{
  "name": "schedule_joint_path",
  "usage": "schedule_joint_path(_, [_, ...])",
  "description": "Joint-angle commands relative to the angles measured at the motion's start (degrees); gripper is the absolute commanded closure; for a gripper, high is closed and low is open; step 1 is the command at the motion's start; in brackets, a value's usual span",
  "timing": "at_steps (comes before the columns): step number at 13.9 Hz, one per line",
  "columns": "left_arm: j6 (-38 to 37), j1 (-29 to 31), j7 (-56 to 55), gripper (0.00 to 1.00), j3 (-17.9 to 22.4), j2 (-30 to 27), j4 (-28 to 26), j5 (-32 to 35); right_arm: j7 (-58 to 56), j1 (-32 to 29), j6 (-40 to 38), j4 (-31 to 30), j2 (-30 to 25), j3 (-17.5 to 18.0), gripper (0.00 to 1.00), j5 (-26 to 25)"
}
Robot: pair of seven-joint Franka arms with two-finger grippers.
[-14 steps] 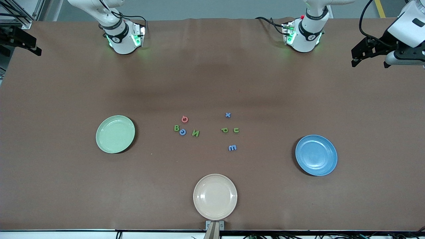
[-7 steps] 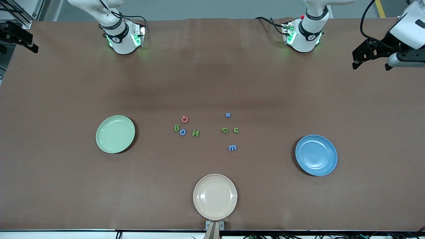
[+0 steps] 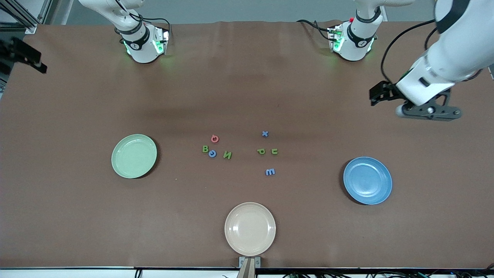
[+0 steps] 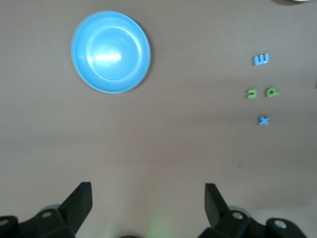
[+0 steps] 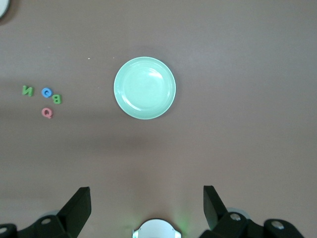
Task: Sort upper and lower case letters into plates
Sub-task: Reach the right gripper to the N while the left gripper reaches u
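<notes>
Hovering high over bare table at its own end, the left gripper (image 4: 147,198) spreads its fingers wide and holds nothing. The small letters x (image 3: 264,133), p (image 3: 261,151), n (image 3: 274,151) and m (image 3: 270,172) lie toward mid-table from it; the blue plate (image 3: 367,180) sits just below it, nearer the camera. Nothing blocks the way. The right gripper (image 5: 147,198) waits, equally wide and empty, well beyond the green plate (image 3: 134,156), capitals Q (image 3: 215,138), B (image 3: 205,148), O (image 3: 212,153), N (image 3: 227,155) beside that. A cream plate (image 3: 250,229) sits apart.

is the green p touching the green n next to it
Apart. The left wrist view shows bare table between the green p and the green n.
</notes>
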Motion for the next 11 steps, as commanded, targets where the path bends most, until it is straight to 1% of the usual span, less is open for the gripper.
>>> schedule_joint_path(1, [4.7, -2.7, -9.8, 0.0, -2.7, 4.4, -0.5, -0.7, 0.1, 1.2, 4.2, 1.2, 7.9, 0.2, 0.0, -0.1])
schedule_joint_path(3, [13.9, -6.3, -14.6, 0.0, -2.8, 7.0, -5.7, -0.7, 4.6, 4.2, 7.4, -0.3, 8.5, 0.2, 0.0, 0.2])
schedule_joint_path(4, [19.6, -8.9, -19.6, 0.0, -2.7, 8.6, -8.0, -0.6, 11.4, 5.9, 9.8, -1.2, 9.1, 0.2, 0.0, 0.9])
schedule_joint_path(5, [22.5, -10.9, -25.5, 0.0, -2.7, 11.6, -8.2, -0.5, 16.9, 7.8, 10.8, -1.4, 10.4, 0.2, 0.0, 2.9])
schedule_joint_path(7, [28.9, -14.7, -31.2, 0.0, -2.7, 17.3, -8.1, 2.1, 27.3, 11.5, 13.6, -2.1, 13.3, 0.2, 0.0, 5.8])
schedule_joint_path(9, [33.7, -16.2, -34.8, 0.0, -2.7, 21.9, -8.0, 2.7, 33.0, 16.0, 21.3, -6.7, 14.5, 0.2, 0.0, 6.5])
schedule_joint_path(11, [37.9, -17.8, -38.4, 0.0, -2.6, 25.5, -7.8, 5.8, 41.2, 20.9, 32.7, -13.0, 16.3, 0.1, 0.0, 6.5])
